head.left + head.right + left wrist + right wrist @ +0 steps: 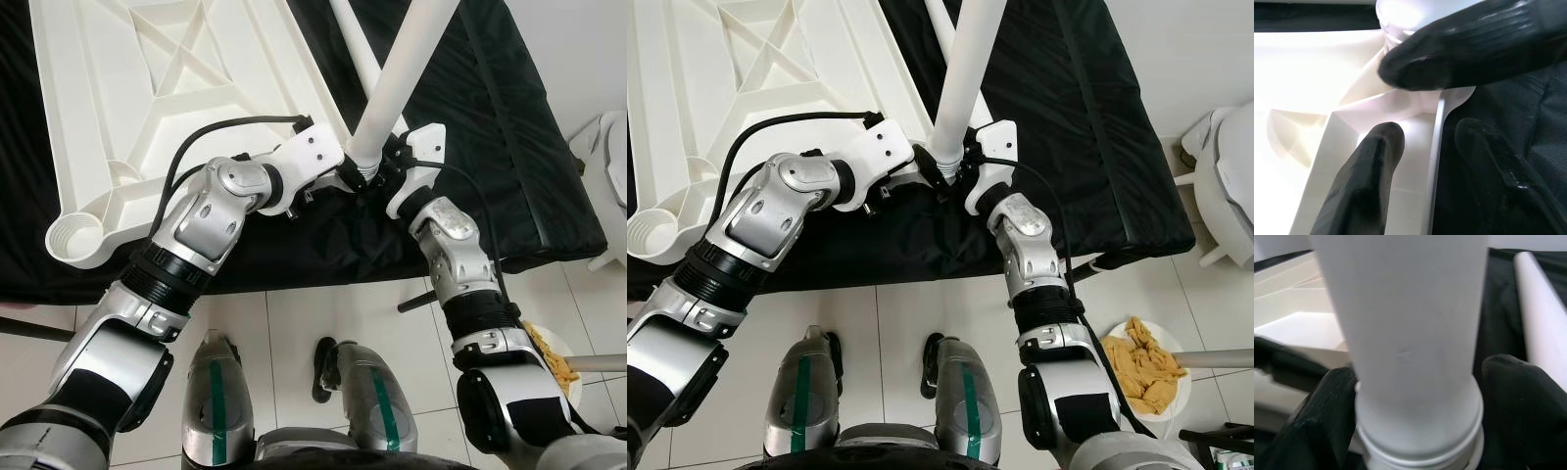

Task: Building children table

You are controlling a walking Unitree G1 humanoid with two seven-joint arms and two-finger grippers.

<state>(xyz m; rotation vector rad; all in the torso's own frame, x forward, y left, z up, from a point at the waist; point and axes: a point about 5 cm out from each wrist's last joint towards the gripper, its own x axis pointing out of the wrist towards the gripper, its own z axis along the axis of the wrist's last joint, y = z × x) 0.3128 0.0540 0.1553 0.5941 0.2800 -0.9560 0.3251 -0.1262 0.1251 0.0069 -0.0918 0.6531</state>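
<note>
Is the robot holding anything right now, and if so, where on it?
Yes. The right end effector grips a long white plastic table leg near its threaded lower end. The left end effector sits at the tabletop's edge next to the leg; whether it grips is unclear.

White table leg (407,69) and white ribbed tabletop (147,88) lying against black cloth (490,147); black fingers (1327,416) showing; pale floor tiles (323,323); yellow rag (1141,367) sitting on white plate (1176,343).

Probably a home room, white tiled floor (323,323), black-covered bed (1097,176)
</note>
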